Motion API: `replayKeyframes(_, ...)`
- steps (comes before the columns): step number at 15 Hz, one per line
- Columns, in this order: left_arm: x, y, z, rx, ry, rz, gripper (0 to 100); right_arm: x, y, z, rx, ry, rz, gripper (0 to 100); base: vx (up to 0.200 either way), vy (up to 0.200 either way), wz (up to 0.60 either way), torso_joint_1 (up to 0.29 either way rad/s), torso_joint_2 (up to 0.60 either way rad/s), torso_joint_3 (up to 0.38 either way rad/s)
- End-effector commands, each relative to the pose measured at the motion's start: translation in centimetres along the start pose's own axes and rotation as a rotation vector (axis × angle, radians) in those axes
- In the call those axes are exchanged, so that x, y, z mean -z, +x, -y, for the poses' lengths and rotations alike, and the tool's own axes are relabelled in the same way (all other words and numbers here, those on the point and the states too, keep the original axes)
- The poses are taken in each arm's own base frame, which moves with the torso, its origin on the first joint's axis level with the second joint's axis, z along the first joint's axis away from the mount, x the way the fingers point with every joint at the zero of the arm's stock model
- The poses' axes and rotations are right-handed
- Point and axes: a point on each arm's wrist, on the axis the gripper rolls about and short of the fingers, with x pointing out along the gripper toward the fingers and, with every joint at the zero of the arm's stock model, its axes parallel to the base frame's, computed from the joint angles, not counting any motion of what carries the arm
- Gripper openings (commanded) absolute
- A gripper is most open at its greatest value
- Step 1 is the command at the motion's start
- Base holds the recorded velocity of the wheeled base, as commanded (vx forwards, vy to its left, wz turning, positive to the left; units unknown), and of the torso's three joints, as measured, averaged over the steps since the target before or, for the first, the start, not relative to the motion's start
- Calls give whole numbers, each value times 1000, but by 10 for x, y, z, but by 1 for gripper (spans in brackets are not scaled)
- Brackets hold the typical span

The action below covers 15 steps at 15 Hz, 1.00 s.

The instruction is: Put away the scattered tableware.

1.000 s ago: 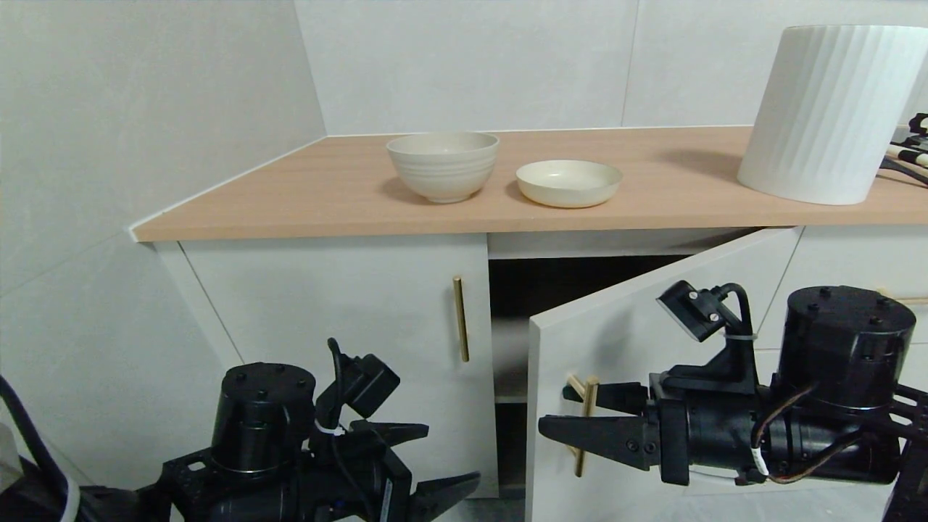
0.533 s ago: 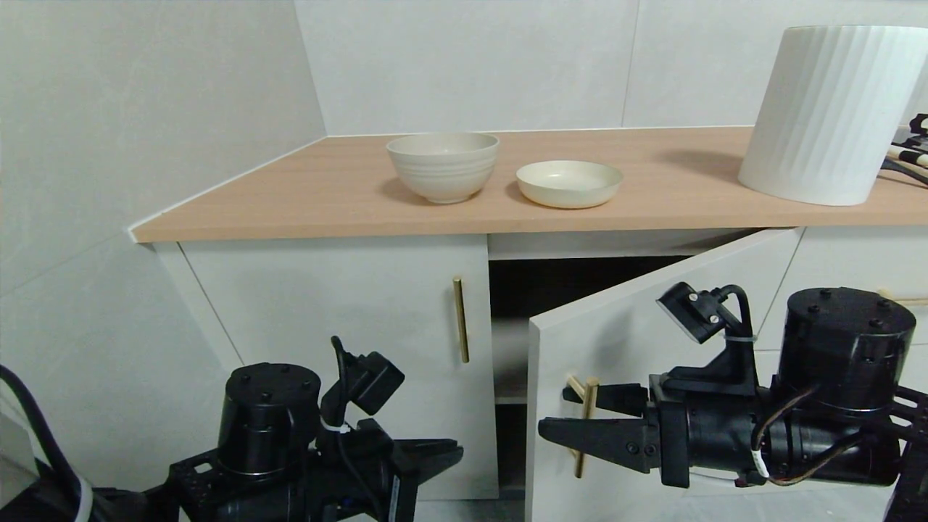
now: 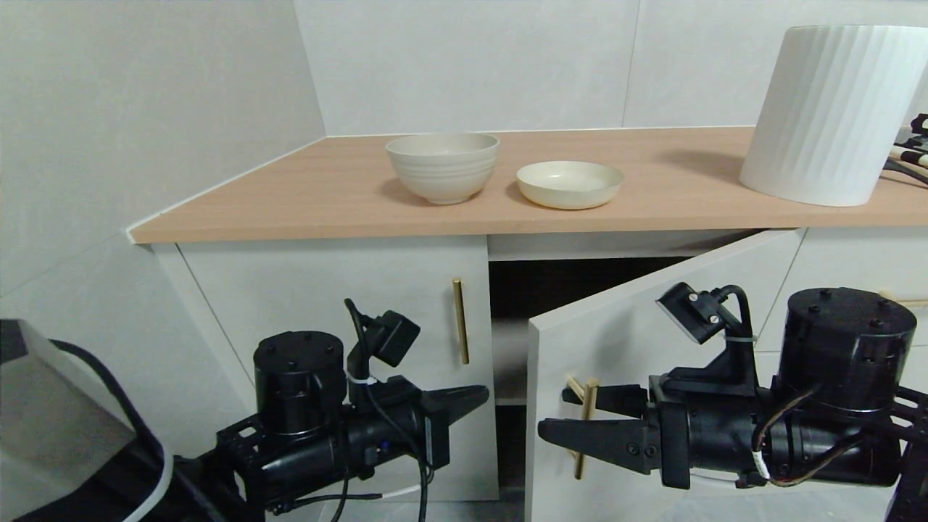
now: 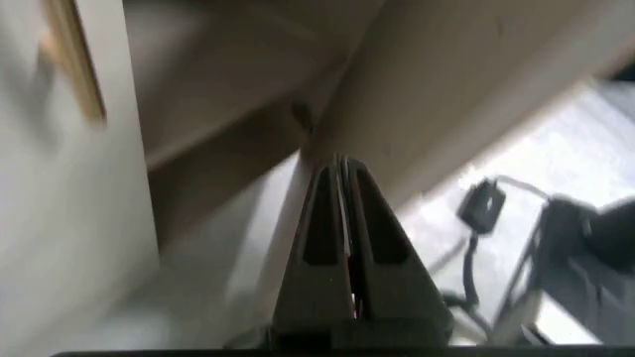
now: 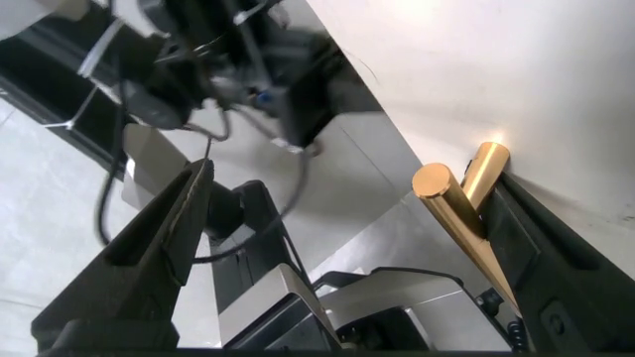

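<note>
So far only the cabinet door (image 3: 638,312) stands ajar at lower right; the bowl (image 3: 442,165) and shallow dish (image 3: 569,183) sit unstored on the counter (image 3: 304,203), upper centre. Your right pincer (image 3: 552,410) is spread around the door's brass handle (image 3: 591,390); your left pincer (image 3: 475,397) is pressed together, empty.

head view faces cabinet (image 3: 333,290), wrist views close by door (image 3: 616,326)

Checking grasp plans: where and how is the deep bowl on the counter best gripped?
Pinch the bowl by its near rim, coming from above, jaws astride the wall. It stands upright and open, and its round wall looks too wide to span. The dish sits close on its right, so that side is likely cramped.
</note>
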Motion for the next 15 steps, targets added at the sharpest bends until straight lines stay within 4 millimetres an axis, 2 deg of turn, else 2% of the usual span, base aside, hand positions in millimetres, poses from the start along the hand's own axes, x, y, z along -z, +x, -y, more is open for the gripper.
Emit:
replayKeyframes(1, -3, 29, -10, 8, 9, 12, 0, 0, 0, 0, 0, -1, 2, 100, 0, 0, 0, 0, 0, 0)
replayKeyframes(3, -8, 39, -9, 27, 20, 37, 0, 0, -1, 0, 1, 1, 0, 100, 0, 0, 0, 0, 0, 0)
replayKeyframes(4, -3, 49, -12, 29, 24, 36, 0, 2, -1, 0, 3, 3, -4, 100, 0, 0, 0, 0, 0, 0)
replayKeyframes(8, 5, 69, 5, 38, 68, 119, 0, 1, -4, 5, 28, 3, 6, 100, 0, 0, 0, 0, 0, 0)
replayKeyframes(12, 11, 77, 18, 76, 84, 138, 0, 5, -27, 19, 114, -61, 19, 100, 0, 0, 0, 0, 0, 0)
replayKeyframes(15, 15, 79, 23, 94, 91, 147, 0, 10, -29, 23, 131, -64, 2, 100, 0, 0, 0, 0, 0, 0)
